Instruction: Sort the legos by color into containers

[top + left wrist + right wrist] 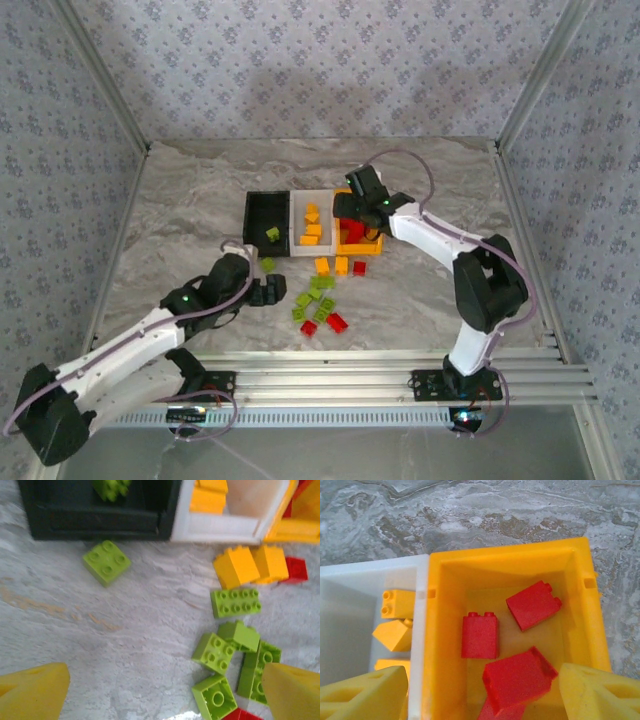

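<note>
Three containers stand side by side: the black bin (pixel 267 222), the white bin (pixel 312 240) and the orange bin (pixel 372 246). My right gripper (pixel 355 215) hangs open over the orange bin (pixel 445 565). Three red legos lie inside it, and one tilted red brick (pixel 517 677) sits loose between the fingers (pixel 600 695). Orange-yellow legos (pixel 395 630) lie in the white bin (pixel 350 575). My left gripper (pixel 162 695) is open above bare table, left of a cluster of green legos (pixel 215 652). A lone green brick (pixel 106 561) lies in front of the black bin (pixel 100 520), which holds a green brick (pixel 111 487).
Loose on the table in front of the bins are two orange-yellow bricks (pixel 332 266), a red brick (pixel 359 268), the green cluster (pixel 315 298) and two red bricks (pixel 337 322). Patterned walls close in the table's back and sides.
</note>
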`<state>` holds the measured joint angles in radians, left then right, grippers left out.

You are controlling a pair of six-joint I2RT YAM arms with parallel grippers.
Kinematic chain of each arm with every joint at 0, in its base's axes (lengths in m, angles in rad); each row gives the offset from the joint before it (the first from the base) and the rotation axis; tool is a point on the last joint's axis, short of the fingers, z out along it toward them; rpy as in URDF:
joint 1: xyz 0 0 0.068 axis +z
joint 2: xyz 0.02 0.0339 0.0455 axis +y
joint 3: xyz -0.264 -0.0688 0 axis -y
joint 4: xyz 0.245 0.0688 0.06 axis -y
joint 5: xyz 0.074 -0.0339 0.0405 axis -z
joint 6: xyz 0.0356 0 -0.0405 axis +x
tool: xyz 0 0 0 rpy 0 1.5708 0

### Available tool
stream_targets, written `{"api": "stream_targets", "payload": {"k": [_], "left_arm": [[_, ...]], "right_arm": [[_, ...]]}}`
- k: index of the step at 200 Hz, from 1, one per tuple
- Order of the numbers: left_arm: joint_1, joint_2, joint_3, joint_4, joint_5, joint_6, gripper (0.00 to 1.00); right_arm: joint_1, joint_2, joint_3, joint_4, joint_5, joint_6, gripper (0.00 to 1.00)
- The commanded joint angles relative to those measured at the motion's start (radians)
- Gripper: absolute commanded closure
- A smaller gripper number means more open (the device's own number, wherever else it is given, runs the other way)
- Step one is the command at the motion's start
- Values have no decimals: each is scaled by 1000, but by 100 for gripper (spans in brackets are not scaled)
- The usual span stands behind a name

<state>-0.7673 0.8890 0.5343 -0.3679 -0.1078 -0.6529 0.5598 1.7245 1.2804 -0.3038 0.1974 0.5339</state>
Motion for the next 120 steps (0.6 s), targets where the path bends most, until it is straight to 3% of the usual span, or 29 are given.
{"api": "stream_targets", "payload": {"k": [1,43,93,120], "left_arm": [[-68,96,49,4,74,73,5],[-212,319,108,4,58,115,16],[-244,462,141,31,30,127,19],[-242,527,156,-13,-28,110,28]], "right_arm": [[17,-109,-76,13,-4,11,19],[29,-223,-241,34,6,33,18],[26,-294,-299,44,14,34,18],[26,-309,-302,45,14,32,18]]}}
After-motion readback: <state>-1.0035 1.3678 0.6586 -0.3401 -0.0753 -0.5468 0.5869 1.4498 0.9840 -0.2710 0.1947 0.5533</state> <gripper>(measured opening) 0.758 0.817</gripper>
